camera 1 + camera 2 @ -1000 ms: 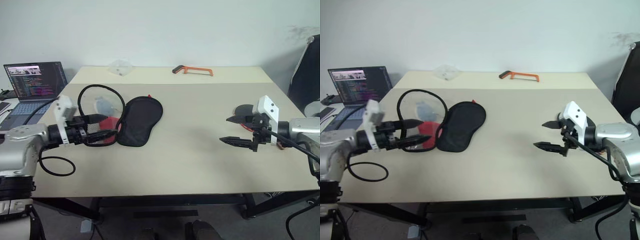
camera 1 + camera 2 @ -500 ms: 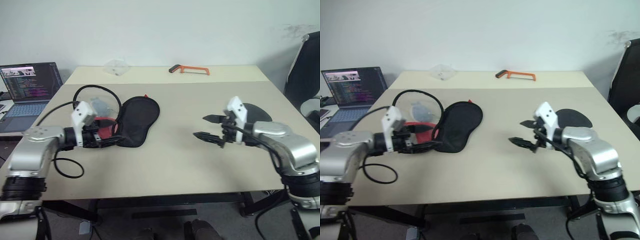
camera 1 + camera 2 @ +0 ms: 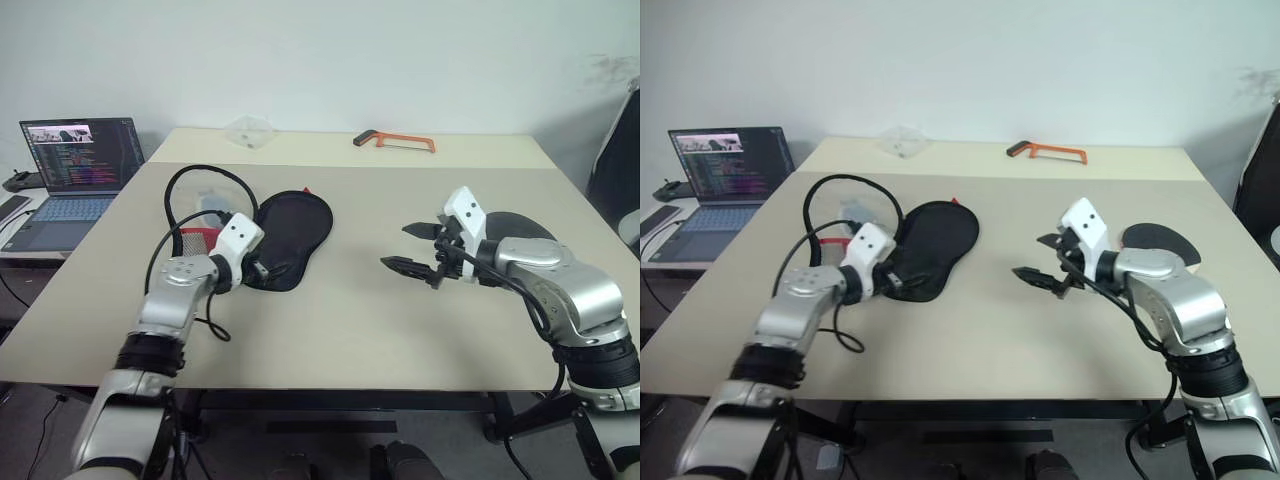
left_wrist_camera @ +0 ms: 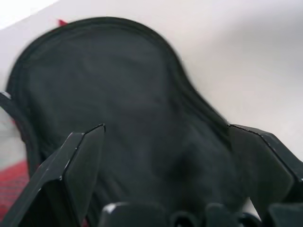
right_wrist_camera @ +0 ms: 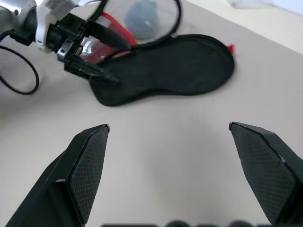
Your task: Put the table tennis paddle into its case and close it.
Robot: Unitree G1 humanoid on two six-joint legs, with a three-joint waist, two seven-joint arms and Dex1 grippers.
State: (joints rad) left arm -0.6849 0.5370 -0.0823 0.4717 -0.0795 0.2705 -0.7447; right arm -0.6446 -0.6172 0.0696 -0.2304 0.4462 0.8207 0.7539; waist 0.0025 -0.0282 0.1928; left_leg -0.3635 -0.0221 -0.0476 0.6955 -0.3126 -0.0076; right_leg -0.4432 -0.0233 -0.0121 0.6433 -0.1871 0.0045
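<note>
Left gripper, fingers spread, empty, at the narrow end of the case. Case lies unzipped on the table: black flap, red mesh half, plush charm in the open part. Likely soft, floppy; pinch the flap edge. Right gripper wide open, empty. Table tennis paddle flat, far right behind it; probably stiff, light, take by handle.

Two black fingers spread wide over the beige table — nothing between them. Beyond, the dark case lying flat, red mesh and a grey plush charm at its far side. At its narrow end, the left gripper — fingers apart, one tip touching the fabric.
</note>
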